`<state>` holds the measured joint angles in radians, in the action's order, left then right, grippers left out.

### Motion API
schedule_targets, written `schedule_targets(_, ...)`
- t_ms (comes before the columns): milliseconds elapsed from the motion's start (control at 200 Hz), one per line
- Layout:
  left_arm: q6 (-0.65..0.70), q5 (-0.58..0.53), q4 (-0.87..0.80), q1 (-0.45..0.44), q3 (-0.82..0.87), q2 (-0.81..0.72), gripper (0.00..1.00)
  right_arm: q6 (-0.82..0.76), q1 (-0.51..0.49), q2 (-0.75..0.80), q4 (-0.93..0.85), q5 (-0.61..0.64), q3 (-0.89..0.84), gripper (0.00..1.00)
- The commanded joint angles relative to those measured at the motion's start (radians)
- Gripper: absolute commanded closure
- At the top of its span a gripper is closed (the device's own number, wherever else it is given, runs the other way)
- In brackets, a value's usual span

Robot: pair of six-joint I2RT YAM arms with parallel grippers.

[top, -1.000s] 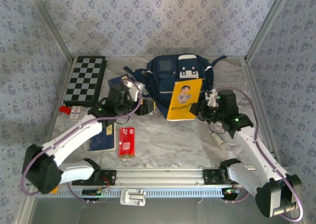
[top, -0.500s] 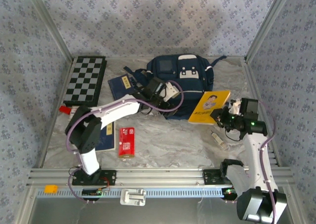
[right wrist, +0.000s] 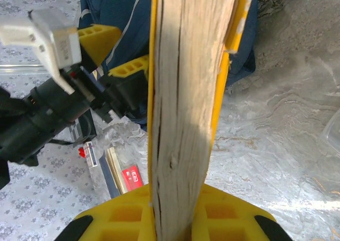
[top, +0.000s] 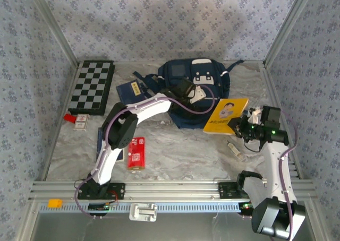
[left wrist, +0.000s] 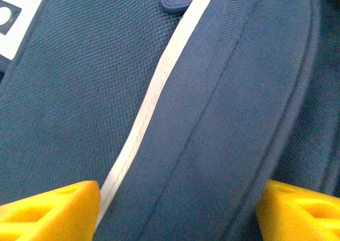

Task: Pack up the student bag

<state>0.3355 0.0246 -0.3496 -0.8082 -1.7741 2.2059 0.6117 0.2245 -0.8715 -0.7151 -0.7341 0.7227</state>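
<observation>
The navy student bag (top: 210, 79) lies at the back middle of the table. My left gripper (top: 195, 95) hovers just over its front, open; in the left wrist view its yellow fingertips (left wrist: 50, 209) stand wide apart over the bag's fabric (left wrist: 223, 119) and its thin white stripe (left wrist: 151, 103), gripping nothing. My right gripper (top: 246, 125) is shut on a yellow book (top: 227, 115), held to the right of the bag. In the right wrist view the book's page edge (right wrist: 186, 92) stands upright between the jaws, with the left gripper (right wrist: 114, 54) and the bag (right wrist: 119, 10) behind it.
A chessboard (top: 93, 87) lies at the back left, a blue booklet (top: 129, 89) beside the bag. A red box (top: 135, 152), a dark notebook (top: 102, 144) and a small card pack (top: 79, 121) lie front left. A clear small object (top: 237, 149) sits below the right gripper.
My left arm has swung right, from the table left of the bag onto the bag's front. The right gripper pulled the yellow book right, off the bag, then held nearly still.
</observation>
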Motion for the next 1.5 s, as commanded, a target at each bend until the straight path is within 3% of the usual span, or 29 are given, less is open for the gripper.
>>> schedule_targets(0, 0.040, -0.048, -0.061, -0.007, -0.086, 0.053, 0.33, -0.025, 0.007, 0.003, 0.036, -0.049, -0.009, 1.00)
schedule_targets(165, 0.029, -0.031, -0.068, 0.006, -0.108, 0.054, 0.73, -0.027, 0.009, 0.003, 0.036, -0.054, -0.012, 1.00)
schedule_targets(335, 0.004, -0.005, -0.069, 0.006, -0.066, -0.013, 1.00, -0.044, 0.011, 0.009, 0.002, -0.044, -0.005, 1.00)
schedule_targets(780, -0.116, -0.055, -0.064, 0.010, 0.031, -0.272, 1.00, -0.073, -0.002, 0.078, -0.228, 0.036, 0.102, 1.00)
schedule_targets(1054, -0.171, -0.025, -0.069, 0.046, -0.014, -0.333, 1.00, -0.088, -0.098, 0.074, -0.310, 0.080, 0.143, 1.00)
schedule_targets(1179, -0.204, 0.016, -0.073, 0.054, -0.046, -0.346, 1.00, -0.026, -0.209, 0.051, -0.228, 0.067, 0.127, 1.00)
schedule_targets(1329, -0.223, 0.069, -0.069, 0.055, -0.054, -0.362, 1.00, 0.106, -0.357, 0.014, 0.043, 0.045, 0.083, 1.00)
schedule_targets(1494, -0.237, 0.085, -0.060, 0.055, -0.041, -0.394, 1.00, 0.177, -0.421, -0.081, 0.290, 0.069, 0.030, 1.00)
